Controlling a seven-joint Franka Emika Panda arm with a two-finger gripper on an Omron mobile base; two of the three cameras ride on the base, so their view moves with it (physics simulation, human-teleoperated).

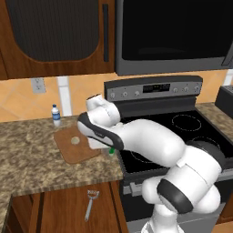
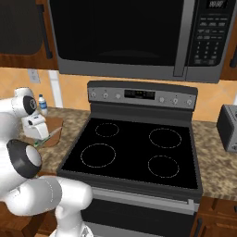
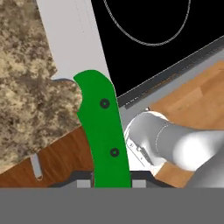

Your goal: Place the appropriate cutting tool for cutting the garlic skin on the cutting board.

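My gripper [image 3: 113,181] is shut on the cutting tool [image 3: 103,127], a knife with a bright green handle and a pale grey blade [image 3: 74,35] that points away from the hand over the counter's edge beside the stove. From the left base view only a bit of the green handle [image 1: 111,150] shows under my forearm, just right of the cutting board [image 1: 73,152]. The garlic [image 1: 75,140] lies on that reddish-brown board. From the right, the gripper [image 2: 39,140] hangs with the knife [image 2: 50,136] near the board [image 2: 55,124].
A small water bottle [image 1: 55,114] stands behind the board near the wall. A grey metal peeler [image 1: 91,205] lies low in front of the cabinet. The black stove top [image 2: 134,150] spreads to the right, and a toaster [image 2: 227,127] sits at the far right.
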